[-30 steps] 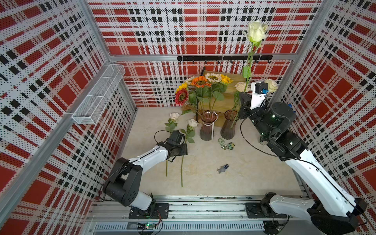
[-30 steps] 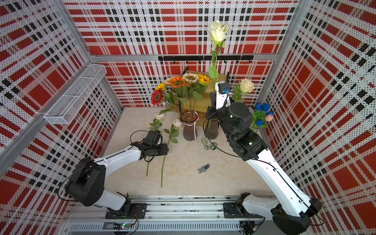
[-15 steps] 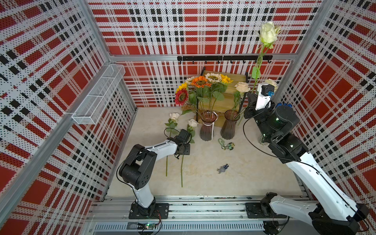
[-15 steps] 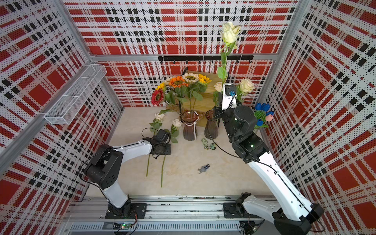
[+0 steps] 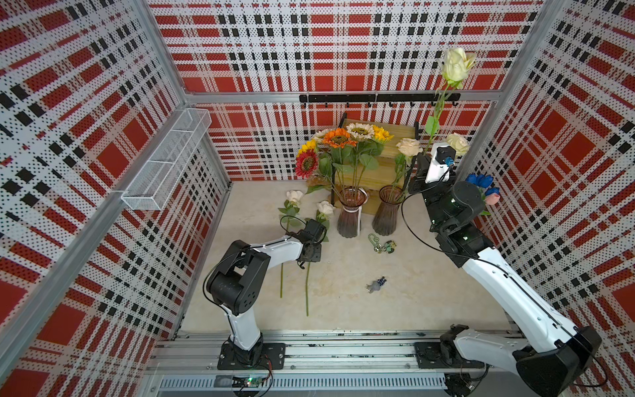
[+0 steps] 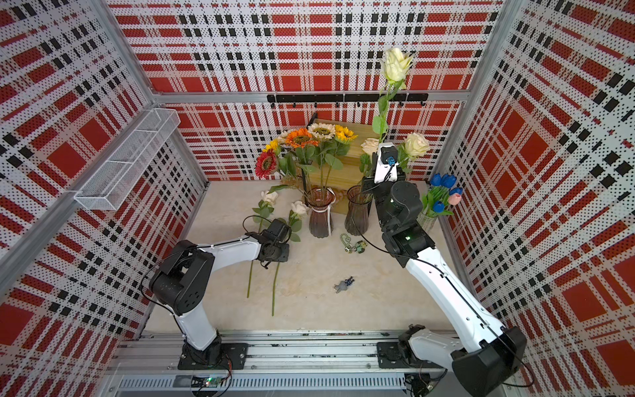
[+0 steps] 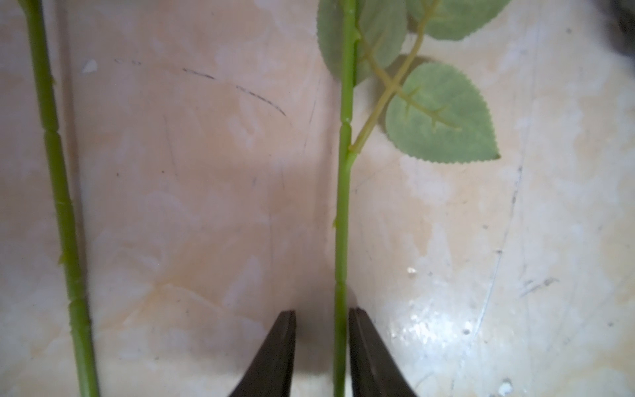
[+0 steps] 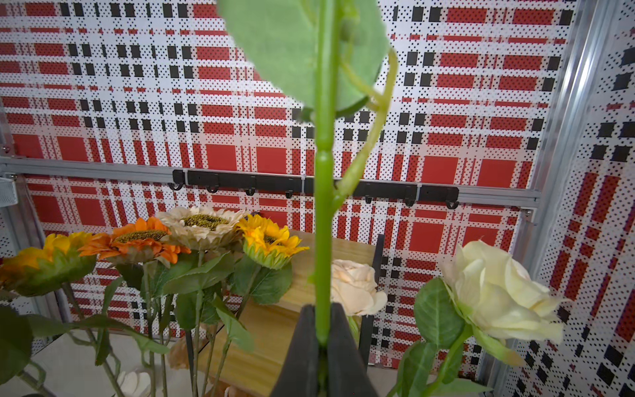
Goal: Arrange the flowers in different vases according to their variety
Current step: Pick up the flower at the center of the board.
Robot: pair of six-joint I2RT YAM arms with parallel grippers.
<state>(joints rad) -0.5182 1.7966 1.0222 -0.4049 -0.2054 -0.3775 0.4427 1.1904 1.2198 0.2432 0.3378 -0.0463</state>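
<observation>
The left gripper (image 7: 321,314) straddles the stem of the lying rose (image 7: 343,206) on the table (image 7: 206,206), jaws narrowly apart and not yet pinching. The right gripper (image 8: 323,311) is clamped on the held rose (image 5: 455,63), upright, just above and beside the brown vase (image 5: 388,209). Next, probably: lower that stem into the vase, then pinch and lift the lying one.

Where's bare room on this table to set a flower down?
Bare: the patch between the grey figurine, the right arm and the front rail; also between the lying roses and the figurine. Crowded: the back, around the pinkish vase, the brownish vase and the keychain.
</observation>
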